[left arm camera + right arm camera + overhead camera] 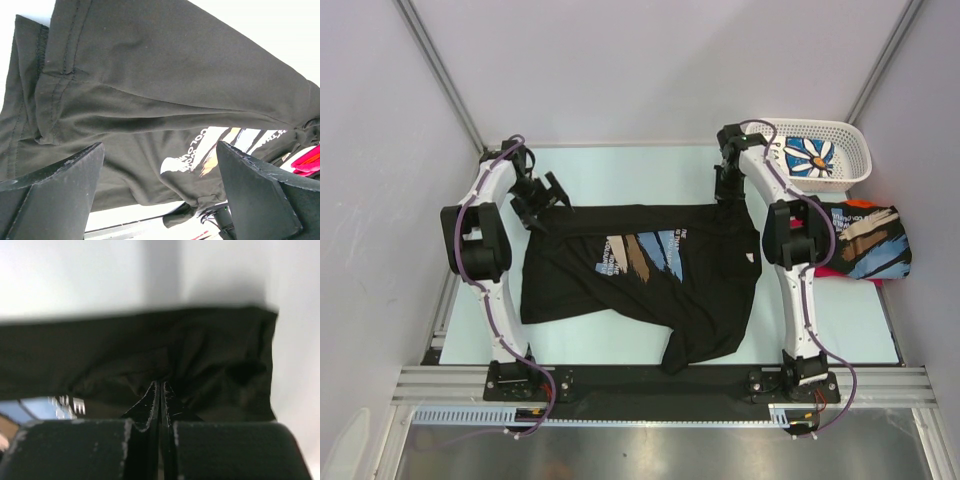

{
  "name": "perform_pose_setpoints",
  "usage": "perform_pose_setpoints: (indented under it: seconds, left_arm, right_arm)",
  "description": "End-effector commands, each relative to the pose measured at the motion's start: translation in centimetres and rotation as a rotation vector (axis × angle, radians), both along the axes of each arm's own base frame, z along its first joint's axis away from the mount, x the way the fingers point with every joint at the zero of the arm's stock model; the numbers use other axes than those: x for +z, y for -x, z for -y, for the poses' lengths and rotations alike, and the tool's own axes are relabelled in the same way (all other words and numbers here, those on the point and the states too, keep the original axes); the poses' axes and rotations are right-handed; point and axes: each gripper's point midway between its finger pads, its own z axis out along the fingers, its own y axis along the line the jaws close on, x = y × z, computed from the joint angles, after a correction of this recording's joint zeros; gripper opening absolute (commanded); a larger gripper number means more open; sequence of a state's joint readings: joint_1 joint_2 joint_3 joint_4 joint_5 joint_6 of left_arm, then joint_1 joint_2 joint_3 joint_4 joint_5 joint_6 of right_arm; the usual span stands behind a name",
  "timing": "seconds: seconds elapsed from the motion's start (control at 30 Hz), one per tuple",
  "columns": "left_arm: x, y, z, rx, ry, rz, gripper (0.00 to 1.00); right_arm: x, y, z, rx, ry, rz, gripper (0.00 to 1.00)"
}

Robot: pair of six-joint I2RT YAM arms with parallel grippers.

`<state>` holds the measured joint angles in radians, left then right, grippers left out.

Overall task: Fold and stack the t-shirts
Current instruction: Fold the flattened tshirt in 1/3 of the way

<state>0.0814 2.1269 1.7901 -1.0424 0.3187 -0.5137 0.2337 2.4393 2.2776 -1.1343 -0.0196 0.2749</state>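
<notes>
Overhead view, with both wrist views. The black t-shirt (650, 290) lay spread open across the middle of the worktop (620, 165), its printed chest facing up. I judged its long axis to run left to right between the arms, with the neck end toward the right arm, going by the small white tag there.

Right tool (160, 385): clenched, tips pressed together in bunched black cloth at the shirt's far right corner. I took this to be a pinch on the shirt itself.

Left tool (538, 198): released, fingers spread wide, poised over the far left corner. In its wrist view the stitched edge lay below and just beyond the fingers, and no cloth sat between them.

The coming move turned on that relation. The far edge ran straight from one tool to the other, so the left arm was the nearer one for the free corner. I judged it needed only to drop and close there before both arms could carry that edge toward me.

Off to the right, a folded printed shirt (868, 240) rested on a red shirt (840, 272), and the daisy-print shirt (810, 155) sat in the white basket (855, 170).
</notes>
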Motion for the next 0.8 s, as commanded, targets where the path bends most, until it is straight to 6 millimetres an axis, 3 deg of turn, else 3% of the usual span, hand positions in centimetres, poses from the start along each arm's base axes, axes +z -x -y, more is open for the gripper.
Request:
perform_pose_setpoints:
  seconds: [0.0, 0.2, 0.47, 0.6, 0.7, 0.77]
  left_arm:
    - [0.5, -0.6, -0.3, -0.021, -0.006, 0.027, 1.0]
    - [0.2, -0.5, -0.1, -0.038, -0.004, 0.027, 1.0]
    - [-0.1, -0.4, -0.1, -0.052, 0.0, 0.024, 1.0]
    - [-0.1, -0.4, 0.0, -0.058, 0.005, 0.026, 0.99]
    - [-0.2, -0.3, 0.0, -0.062, 0.007, 0.022, 1.0]
    - [-0.1, -0.3, 0.0, -0.062, 0.006, 0.023, 1.0]
  right_arm:
    - [7.1, 2.9, -0.5, 0.032, 0.003, 0.064, 0.0]
    - [8.9, 6.1, -1.5, 0.059, 0.033, 0.035, 0.0]
    - [6.3, 13.0, -2.7, 0.08, 0.093, -0.148, 0.0]
    - [4.7, 15.9, -2.2, 0.085, 0.141, -0.252, 0.0]
    - [3.9, 18.2, -2.3, 0.126, 0.171, -0.344, 0.13]
    - [4.6, 18.6, -2.0, 0.143, 0.199, -0.336, 0.27]
